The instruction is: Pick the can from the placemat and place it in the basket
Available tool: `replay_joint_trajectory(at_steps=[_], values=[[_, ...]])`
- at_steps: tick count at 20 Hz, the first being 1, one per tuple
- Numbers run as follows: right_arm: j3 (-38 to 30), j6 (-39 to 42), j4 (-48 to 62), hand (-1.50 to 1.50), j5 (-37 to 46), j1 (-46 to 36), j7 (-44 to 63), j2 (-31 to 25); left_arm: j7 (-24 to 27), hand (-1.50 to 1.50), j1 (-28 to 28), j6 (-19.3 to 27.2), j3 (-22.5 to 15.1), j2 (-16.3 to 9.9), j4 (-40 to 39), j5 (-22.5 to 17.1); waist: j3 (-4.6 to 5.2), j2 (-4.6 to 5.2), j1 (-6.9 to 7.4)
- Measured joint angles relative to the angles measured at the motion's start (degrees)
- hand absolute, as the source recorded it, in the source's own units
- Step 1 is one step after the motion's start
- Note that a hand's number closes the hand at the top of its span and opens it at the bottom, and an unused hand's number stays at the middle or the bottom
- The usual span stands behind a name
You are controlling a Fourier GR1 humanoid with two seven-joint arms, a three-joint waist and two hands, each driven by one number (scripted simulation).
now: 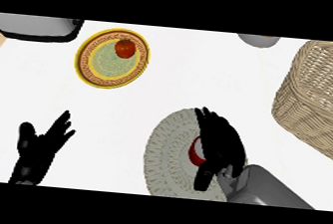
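White bench (194,76) lies bare between the round placemat (170,154) and the wicker basket (318,97) at the right edge. Right hand (222,144) curls over the red can (195,151) on the placemat. Left hand (41,145) rests open, lower left. A tomato (125,48) sits on the yellow plate (92,70).

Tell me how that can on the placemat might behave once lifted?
The can looks small and round-sided, so likely light and apt to roll if tipped. The right hand hides most of it. The placemat looks textured, probably limiting sliding.
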State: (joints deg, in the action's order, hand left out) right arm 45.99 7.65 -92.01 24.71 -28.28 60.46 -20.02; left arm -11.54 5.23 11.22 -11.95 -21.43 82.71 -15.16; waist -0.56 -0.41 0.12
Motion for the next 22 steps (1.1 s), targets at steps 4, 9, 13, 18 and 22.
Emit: replay_joint_trajectory(at_steps=[4, 9, 13, 18, 22], values=[[-0.89, 0.48, 1.7, -1.5, 1.82, 1.21, -1.08, 1.56, 0.56, 0.0, 0.17, 0.03, 0.12, 1.04, -0.25, 0.98, -0.06, -0.04, 0.01], [-2.52, 1.05, 3.38, -1.5, 4.01, 2.5, -2.94, 2.45, 0.79, 0.0, 0.39, -1.97, 1.82, 0.7, -0.4, 0.32, -0.01, -0.02, -0.03], [-3.16, 1.47, 3.86, 1.5, 5.91, 4.14, -3.57, 3.36, 0.22, 0.0, 0.3, -2.09, 1.98, 1.26, -0.46, 1.24, -0.08, -0.06, -0.06], [-2.46, 2.74, 6.29, 1.5, 9.36, 3.42, -6.13, 3.96, 0.12, 0.0, 0.21, -3.22, 3.03, 1.15, -0.49, 1.32, -0.02, -0.01, 0.06], [-2.54, 3.39, 7.66, 1.5, 12.46, 2.76, -8.35, 3.76, 0.04, 0.0, 0.27, -3.44, 3.48, 1.61, -0.58, 1.82, 0.02, -0.11, 0.07]])
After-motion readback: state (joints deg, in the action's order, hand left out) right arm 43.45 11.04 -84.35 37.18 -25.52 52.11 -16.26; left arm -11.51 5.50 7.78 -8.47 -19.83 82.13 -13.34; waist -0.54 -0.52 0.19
